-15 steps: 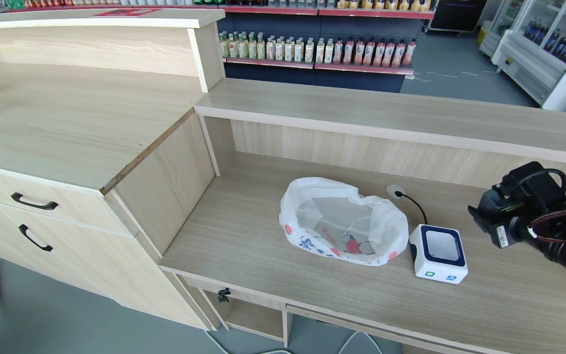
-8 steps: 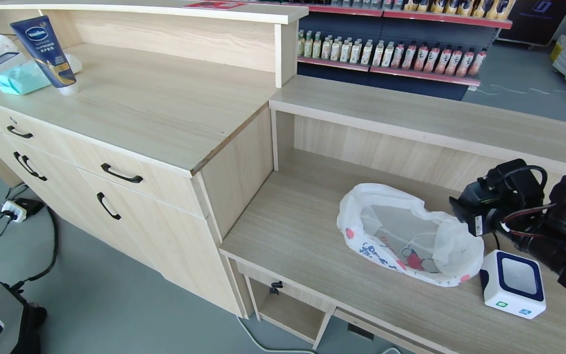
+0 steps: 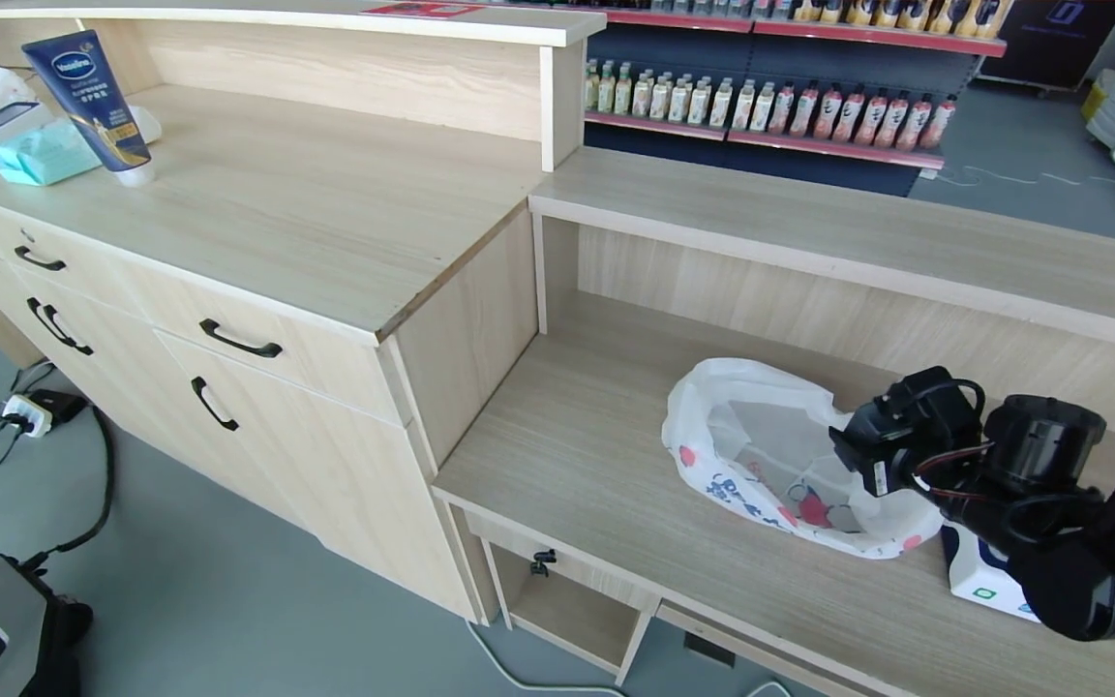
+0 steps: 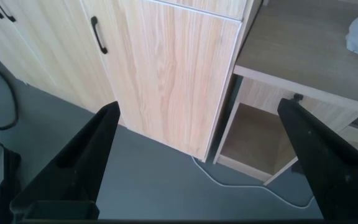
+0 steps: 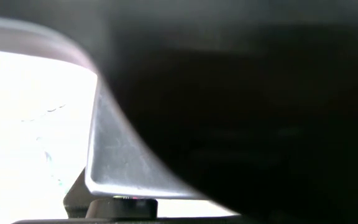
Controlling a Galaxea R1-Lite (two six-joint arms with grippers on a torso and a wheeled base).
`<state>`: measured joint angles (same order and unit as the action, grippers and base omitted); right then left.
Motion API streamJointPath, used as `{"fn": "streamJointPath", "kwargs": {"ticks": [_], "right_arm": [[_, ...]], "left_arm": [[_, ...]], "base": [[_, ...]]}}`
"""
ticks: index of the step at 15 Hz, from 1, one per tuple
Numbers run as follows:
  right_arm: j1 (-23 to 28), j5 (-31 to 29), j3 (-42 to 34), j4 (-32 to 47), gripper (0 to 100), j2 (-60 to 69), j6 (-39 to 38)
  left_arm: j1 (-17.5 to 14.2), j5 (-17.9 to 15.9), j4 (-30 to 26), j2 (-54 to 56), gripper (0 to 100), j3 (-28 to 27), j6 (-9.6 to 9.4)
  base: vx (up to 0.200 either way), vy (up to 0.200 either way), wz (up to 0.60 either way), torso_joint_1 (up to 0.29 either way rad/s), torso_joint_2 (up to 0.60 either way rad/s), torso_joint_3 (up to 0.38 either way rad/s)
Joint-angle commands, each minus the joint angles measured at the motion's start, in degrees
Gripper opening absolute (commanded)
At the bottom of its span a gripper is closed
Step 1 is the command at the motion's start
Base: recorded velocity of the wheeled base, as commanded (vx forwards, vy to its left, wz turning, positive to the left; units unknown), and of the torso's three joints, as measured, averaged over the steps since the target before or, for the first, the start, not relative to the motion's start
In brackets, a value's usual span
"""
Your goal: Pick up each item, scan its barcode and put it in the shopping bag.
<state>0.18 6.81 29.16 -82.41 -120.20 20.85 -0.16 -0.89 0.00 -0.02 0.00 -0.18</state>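
white printed shopping bag [image 3: 741,426] lies crumpled open on wooden counter [image 3: 596,455]; left fingers [image 4: 73,168] spread wide.

The right arm [image 3: 1090,571], at the lower right of the head view, is mostly glossy black: a thick rounded link, then a drum-shaped joint housing [image 3: 1044,438] with a flat round cap. Ahead of that sits a boxy black camera block [image 3: 901,426] with a small white label [image 3: 875,476] on its side. Thin red and white wires [image 3: 949,457] run from block to joint, and a black cable [image 3: 954,387] loops over the top. In the left wrist view the left gripper [image 4: 197,106] shows two matt black fingers [image 4: 73,165], flat-faced wedges narrowing toward their tips.
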Motion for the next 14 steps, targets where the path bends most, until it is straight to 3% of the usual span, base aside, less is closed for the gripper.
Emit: {"fn": "streamJointPath", "kwargs": {"ticks": [1, 6, 14], "right_arm": [[0.08, 0.13, 1.95, -1.26, 0, -5.31, -0.02], [-0.18, 5.23, 3.18, -1.35, 0, -7.07, -0.46], [-0.01, 5.23, 4.5, -0.91, 0, -10.05, 0.16]], "left_arm": [[-0.02, 0.01, 0.0, 0.02, 100, 0.0, 0.01], [-0.02, 0.01, 0.0, 0.02, 100, 0.0, 0.01], [-0.02, 0.01, 0.0, 0.02, 100, 0.0, 0.01]], "base": [[0.0, 0.0, 0.0, 0.0, 0.0, 0.0], [0.0, 0.0, 0.0, 0.0, 0.0, 0.0], [0.0, 0.0, 0.0, 0.0, 0.0, 0.0]]}}
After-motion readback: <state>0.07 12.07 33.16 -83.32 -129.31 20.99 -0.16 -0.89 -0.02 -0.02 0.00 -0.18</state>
